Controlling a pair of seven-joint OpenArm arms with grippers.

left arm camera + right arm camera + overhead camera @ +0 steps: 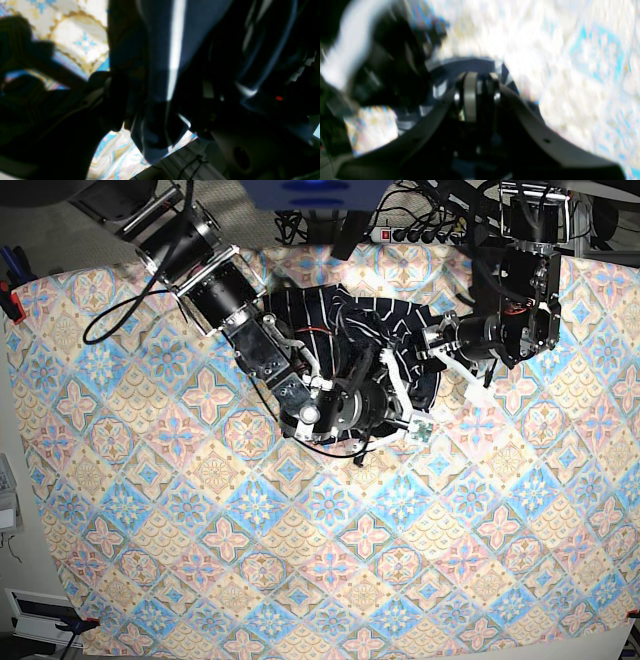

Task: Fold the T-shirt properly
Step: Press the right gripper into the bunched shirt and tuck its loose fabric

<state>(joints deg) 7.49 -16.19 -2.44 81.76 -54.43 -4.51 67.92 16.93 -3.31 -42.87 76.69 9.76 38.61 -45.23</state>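
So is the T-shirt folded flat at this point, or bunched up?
Bunched up. The T-shirt is a crumpled heap on the tablecloth, stripes running in different directions, no flat panel or straight folded edge visible.

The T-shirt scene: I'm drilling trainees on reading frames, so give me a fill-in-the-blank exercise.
1. The T-shirt is dark navy with thin ____ stripes.
2. It lies bunched near the table's ____ edge in the base view.
3. The tablecloth under it has a ____ pattern.
4. In the right wrist view, the right gripper is shut on the ____.

Missing words: white; far; tile; T-shirt
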